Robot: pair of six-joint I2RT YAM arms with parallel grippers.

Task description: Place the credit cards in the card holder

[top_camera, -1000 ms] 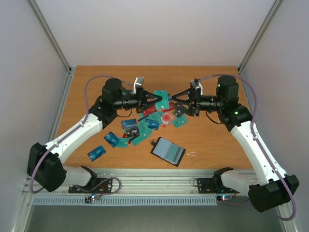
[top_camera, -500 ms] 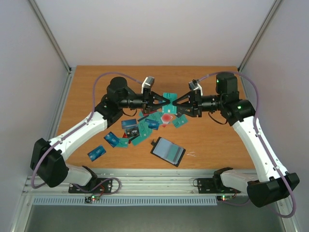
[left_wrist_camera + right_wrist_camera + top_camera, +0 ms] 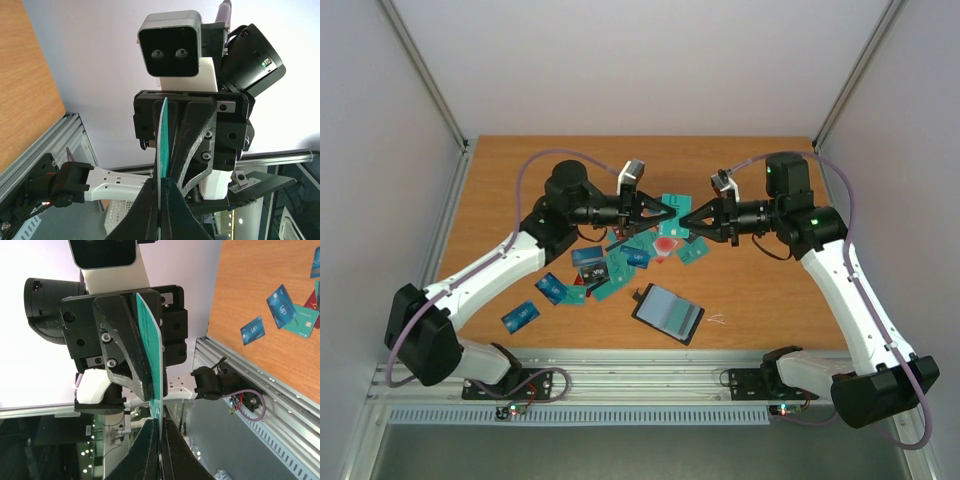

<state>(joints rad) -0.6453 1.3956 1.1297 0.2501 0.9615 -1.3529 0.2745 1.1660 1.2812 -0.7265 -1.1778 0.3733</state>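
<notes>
Overhead, one teal card [image 3: 672, 200] is gripped from both sides by the left gripper [image 3: 668, 212] and the right gripper [image 3: 686, 216].
Both pairs of fingers are closed on the card, which is seen edge-on between them in each wrist view, and the two grippers' tips are brought almost together. Beneath the grippers and on their near side, the other credit cards [image 3: 620, 262] are scattered in a loose heap of teal, blue and red on the table [image 3: 760, 290]. Nearer the bases than both grippers, the card holder [image 3: 668, 313] is laid open and flat. A pale teal-grey face is seen inside it, but whether that is a card cannot be told.
</notes>
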